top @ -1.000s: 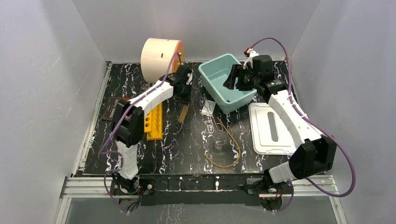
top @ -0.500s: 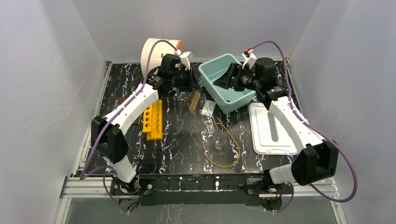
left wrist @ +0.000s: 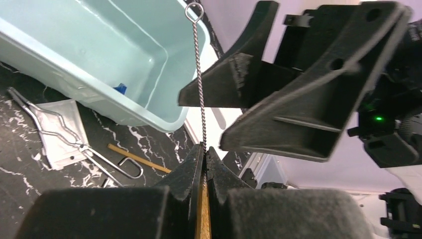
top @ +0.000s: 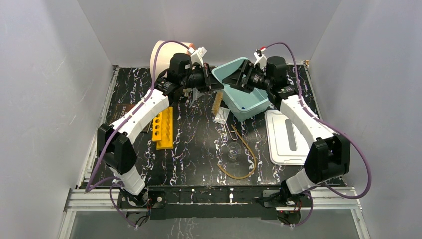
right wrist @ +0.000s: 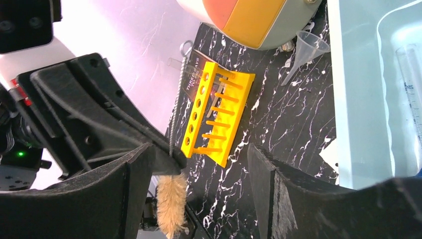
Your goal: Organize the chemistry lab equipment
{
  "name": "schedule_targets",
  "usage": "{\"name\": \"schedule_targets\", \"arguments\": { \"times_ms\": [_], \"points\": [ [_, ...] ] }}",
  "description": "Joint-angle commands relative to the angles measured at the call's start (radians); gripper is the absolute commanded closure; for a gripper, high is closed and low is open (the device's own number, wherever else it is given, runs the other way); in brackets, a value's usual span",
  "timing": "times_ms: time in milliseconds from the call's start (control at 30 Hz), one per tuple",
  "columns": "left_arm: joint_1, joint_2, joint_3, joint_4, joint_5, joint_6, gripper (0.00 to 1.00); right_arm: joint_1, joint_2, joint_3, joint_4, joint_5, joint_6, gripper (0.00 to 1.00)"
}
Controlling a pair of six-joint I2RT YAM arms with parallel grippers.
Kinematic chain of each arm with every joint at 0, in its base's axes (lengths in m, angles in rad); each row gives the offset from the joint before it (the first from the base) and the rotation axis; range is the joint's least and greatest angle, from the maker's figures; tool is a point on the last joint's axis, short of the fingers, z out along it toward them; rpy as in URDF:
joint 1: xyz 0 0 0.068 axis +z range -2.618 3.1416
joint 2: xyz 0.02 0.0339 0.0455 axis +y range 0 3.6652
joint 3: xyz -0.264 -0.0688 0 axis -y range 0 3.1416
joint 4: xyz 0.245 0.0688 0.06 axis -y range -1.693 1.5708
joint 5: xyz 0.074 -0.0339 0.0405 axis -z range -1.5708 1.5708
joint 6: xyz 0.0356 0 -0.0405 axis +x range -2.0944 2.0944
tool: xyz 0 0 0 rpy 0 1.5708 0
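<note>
The left arm (top: pixel 144 107) and the right arm (top: pixel 304 118) share one build: smooth white plastic link shells between bulky matte-black joint housings. A thin purple cable (top: pixel 160 59) loops along each. The angular, wedge-shaped black fingers (right wrist: pixel 130 199) are matte. A small green light (left wrist: pixel 378 118) glows on the wrist housing.

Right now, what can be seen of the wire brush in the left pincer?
The brush is thin: a twisted metal wire stem ending in a small loop, with tan bristles at the other end. The left pincer is shut where stem meets bristles, holding it in the air near the teal bin. The open right pincer faces it, not gripping.
</note>
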Motion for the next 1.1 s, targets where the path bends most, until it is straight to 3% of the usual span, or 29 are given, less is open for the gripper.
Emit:
{"name": "schedule_targets", "arguments": {
  "times_ms": [0, 133, 433, 567, 633, 667, 700, 800, 867, 1067],
  "points": [
    [-0.001, -0.025, 0.007, 0.068, 0.059, -0.048, 1.0, 0.018, 0.033, 0.081, 0.059, -0.008, 0.044, 0.24],
    [-0.001, -0.033, -0.006, 0.066, 0.056, -0.041, 1.0, 0.025, 0.06, 0.099, 0.068, 0.006, 0.072, 0.31],
    [-0.001, -0.036, -0.002, 0.054, 0.045, -0.035, 1.0, 0.031, 0.077, 0.09, 0.099, -0.015, 0.101, 0.61],
    [0.0, -0.033, 0.017, 0.032, 0.042, -0.018, 1.0, 0.032, 0.092, 0.124, 0.066, -0.036, 0.083, 0.82],
    [0.002, -0.033, 0.022, 0.021, 0.039, -0.011, 0.9, 0.031, 0.1, 0.146, 0.055, -0.048, 0.069, 0.92],
    [0.003, -0.033, 0.026, 0.011, 0.036, -0.006, 0.82, 0.032, 0.101, 0.158, 0.045, -0.047, 0.054, 0.96],
    [0.006, -0.035, 0.029, 0.001, 0.025, -0.003, 0.68, 0.031, 0.103, 0.17, 0.031, -0.046, 0.038, 1.0],
    [0.02, -0.05, 0.034, -0.044, -0.007, 0.029, 0.45, 0.03, 0.108, 0.233, -0.061, -0.014, -0.052, 1.0],
    [0.05, -0.081, 0.034, -0.101, -0.046, 0.073, 0.29, 0.014, 0.123, 0.352, -0.218, 0.051, -0.218, 1.0],
    [0.079, -0.159, 0.027, -0.222, -0.156, 0.184, 0.13, -0.013, 0.178, 0.594, -0.474, 0.397, -0.549, 1.0]
  ]
}}
